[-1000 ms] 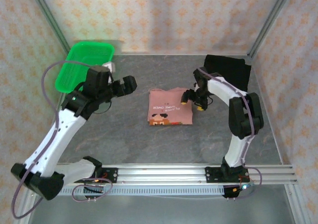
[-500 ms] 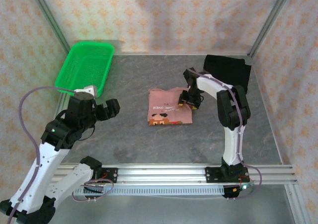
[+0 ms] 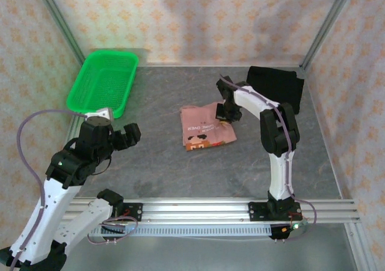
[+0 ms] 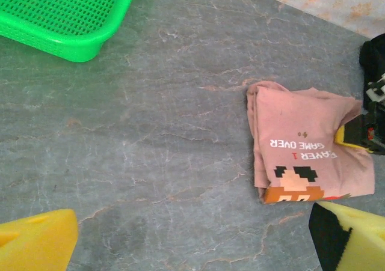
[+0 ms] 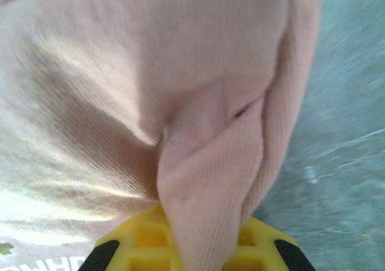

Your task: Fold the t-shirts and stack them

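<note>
The salmon-pink t-shirt (image 3: 204, 129) lies folded mid-table with its pixel graphic facing up, and it appears again at the right of the left wrist view (image 4: 304, 140). My right gripper (image 3: 224, 114) is shut on the shirt's back right edge. Up close, a fold of pink cloth (image 5: 204, 181) is pinched between its yellow fingers (image 5: 135, 247). The plain black t-shirt (image 3: 276, 85) lies folded at the back right corner. My left gripper (image 3: 129, 135) hovers open over bare table, well to the left of the pink shirt, its yellow fingertips (image 4: 36, 242) wide apart.
A green mesh basket (image 3: 102, 82) stands at the back left, its corner also in the left wrist view (image 4: 60, 15). Grey stone-patterned tabletop (image 3: 156, 163) lies between the arms. Patterned walls and metal frame posts enclose the table.
My left arm has pulled back from near the basket toward the near left. The right gripper has shifted back and left on the pink shirt's edge, and the shirt has turned slightly.
</note>
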